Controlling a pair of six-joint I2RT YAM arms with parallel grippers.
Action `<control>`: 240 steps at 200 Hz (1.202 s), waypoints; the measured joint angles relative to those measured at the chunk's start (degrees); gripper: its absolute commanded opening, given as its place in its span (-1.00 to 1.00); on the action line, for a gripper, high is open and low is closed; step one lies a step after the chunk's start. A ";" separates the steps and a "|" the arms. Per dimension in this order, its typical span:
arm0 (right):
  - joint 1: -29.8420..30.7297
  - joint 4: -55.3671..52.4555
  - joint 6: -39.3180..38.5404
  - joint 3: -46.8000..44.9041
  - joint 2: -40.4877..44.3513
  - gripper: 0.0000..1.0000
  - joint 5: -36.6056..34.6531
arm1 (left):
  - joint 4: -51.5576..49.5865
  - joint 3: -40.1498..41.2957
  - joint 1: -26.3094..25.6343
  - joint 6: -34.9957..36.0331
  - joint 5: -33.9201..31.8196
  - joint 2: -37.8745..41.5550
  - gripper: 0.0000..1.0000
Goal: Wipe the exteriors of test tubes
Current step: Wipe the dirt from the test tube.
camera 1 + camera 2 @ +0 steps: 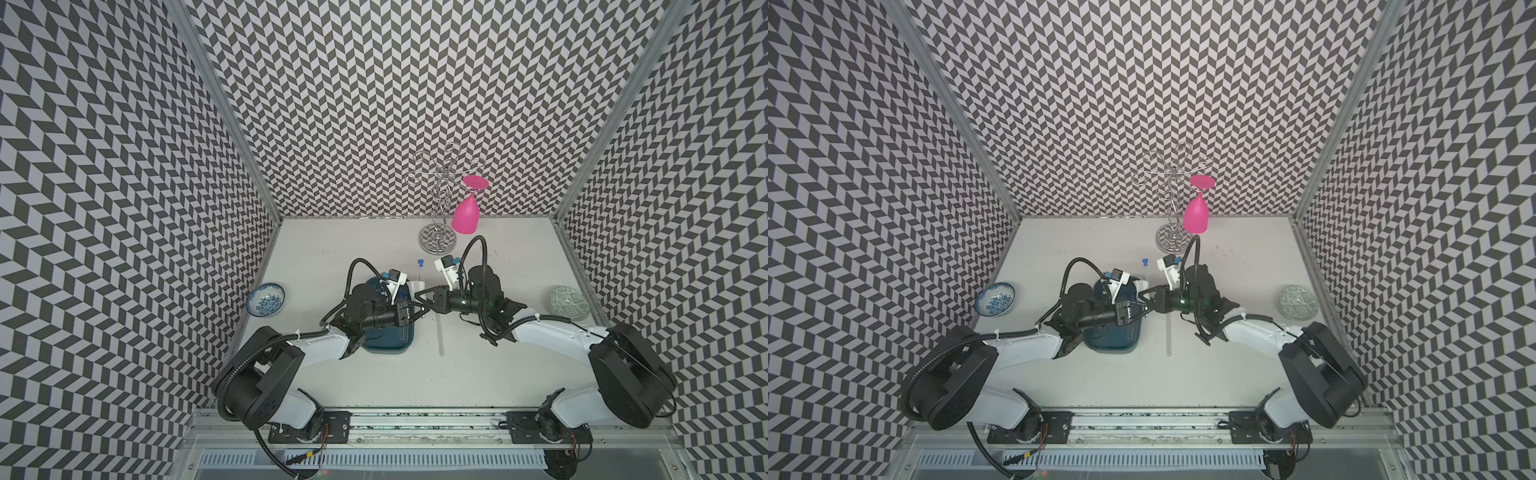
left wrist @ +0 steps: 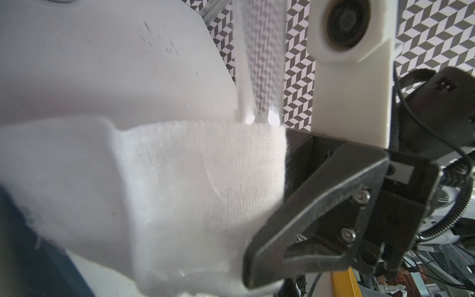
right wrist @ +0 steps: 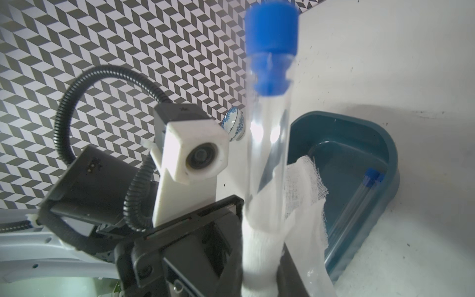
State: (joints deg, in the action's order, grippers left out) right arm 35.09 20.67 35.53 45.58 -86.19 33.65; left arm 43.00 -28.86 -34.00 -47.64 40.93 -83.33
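Four test tubes are accounted for, and only one is being worked on. At the far left a blue-and-white bowl [image 1: 266, 300] is seen well apart from the work; no part in the wiping is apparent for it. Next, two tubes [image 3: 354, 205] are laid side by side in the teal tray [image 1: 374, 343], blue caps together, presumably as the unwiped stock.

Over the tray's right edge the right gripper is partly closed on a white gauze [image 2: 180, 180], which is folded round the lower part of the held tube [image 3: 267, 144]. The cloth is wrapped rather than dabbed, so the whole circumference can be rubbed in one stroke. The tube is carried in the air, roughly level, with its blue cap [image 3: 271, 51] towards the back and bare glass exposed between cap and gauze.

Just beside the gauze, the left gripper is closed narrowly about the same tube, and is judged to be steadying it against the pull of the cloth. Whether its pads bear on glass or on gauze cannot be told.

Further right a fourth tube [image 1: 440, 336] is laid alone on the table [image 1: 498, 374], outside the tray, probably set apart as finished. At the back a wire rack [image 1: 436, 243] is hung with an upturned pink glass [image 1: 466, 216]. A patterned dish [image 1: 569, 303] is placed at the far right, well apart.
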 measured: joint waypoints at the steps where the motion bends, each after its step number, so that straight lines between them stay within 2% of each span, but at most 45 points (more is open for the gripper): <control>1: -0.09 -0.07 -0.04 0.37 -0.22 -0.61 0.13 | 0.04 0.00 0.00 -0.02 -0.02 0.00 -0.69; 41: -3.15 -3.63 -2.16 11.19 -6.45 -0.62 4.20 | 0.90 -0.11 0.31 -0.02 -2.01 0.20 -0.69; 68: -3.41 -3.98 -2.49 12.07 -6.88 -0.62 5.31 | 0.87 -0.20 0.28 0.00 -2.43 0.48 -0.69; 98: -3.15 0.76 -0.50 6.91 -5.35 -0.62 5.18 | -1.18 -0.20 -0.13 0.15 -1.07 0.46 -0.69; 148: 1.20 7.72 3.43 -5.35 -0.61 -0.62 2.95 | -2.82 -0.20 -0.57 0.09 1.25 -0.02 -0.69; 175: 1.40 8.28 3.89 -6.25 -0.55 -0.62 2.29 | -3.10 -0.17 -0.46 0.07 1.86 -0.70 -0.69; 205: 0.94 2.84 0.92 -0.24 -2.40 -0.62 2.69 | -0.92 -0.22 0.33 -0.04 0.81 -0.66 -0.69; 240: -2.86 -1.49 -1.38 10.97 -8.28 -0.62 6.56 | 0.48 -0.31 0.90 -0.24 -0.59 -0.55 -0.69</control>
State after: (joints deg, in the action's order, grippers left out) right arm 32.23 19.18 34.15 56.55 -94.48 40.21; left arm 43.48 -29.17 -33.10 -47.88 40.34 -83.88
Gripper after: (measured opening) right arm 0.192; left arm 0.157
